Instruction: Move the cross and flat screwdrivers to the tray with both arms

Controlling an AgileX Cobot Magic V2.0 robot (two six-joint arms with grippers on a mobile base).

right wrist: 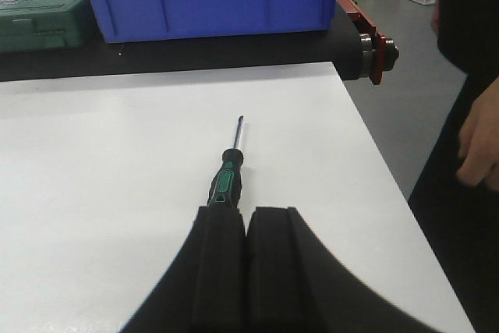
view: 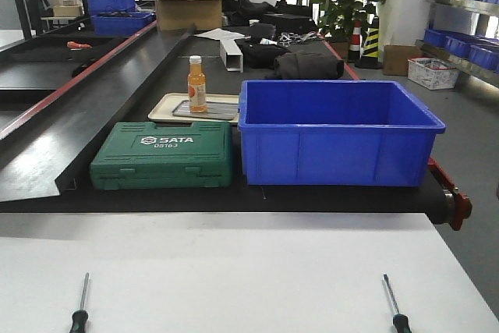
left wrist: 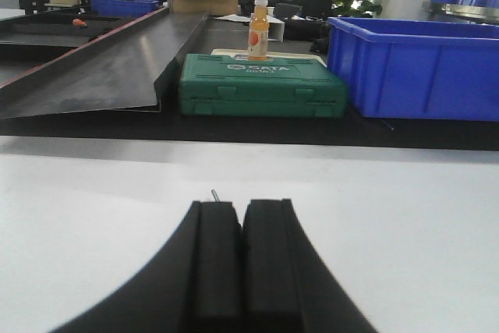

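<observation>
Two screwdrivers with black-green handles lie on the white table [view: 234,271] near its front edge, one at the left [view: 80,309] and one at the right [view: 396,306]. My left gripper [left wrist: 240,207] is shut and empty; only the left screwdriver's metal tip [left wrist: 214,195] shows just past its left finger. My right gripper [right wrist: 247,212] is shut and empty, with the right screwdriver [right wrist: 228,177] lying just ahead, its handle end hidden behind the left finger. The beige tray [view: 168,107] sits far back on the black belt. Neither gripper shows in the front view.
A large blue bin [view: 335,134] and a green SATA tool case [view: 164,157] stand on the belt between the table and the tray. An orange bottle [view: 196,83] stands on the tray. A person's hand [right wrist: 477,146] is beside the table's right edge.
</observation>
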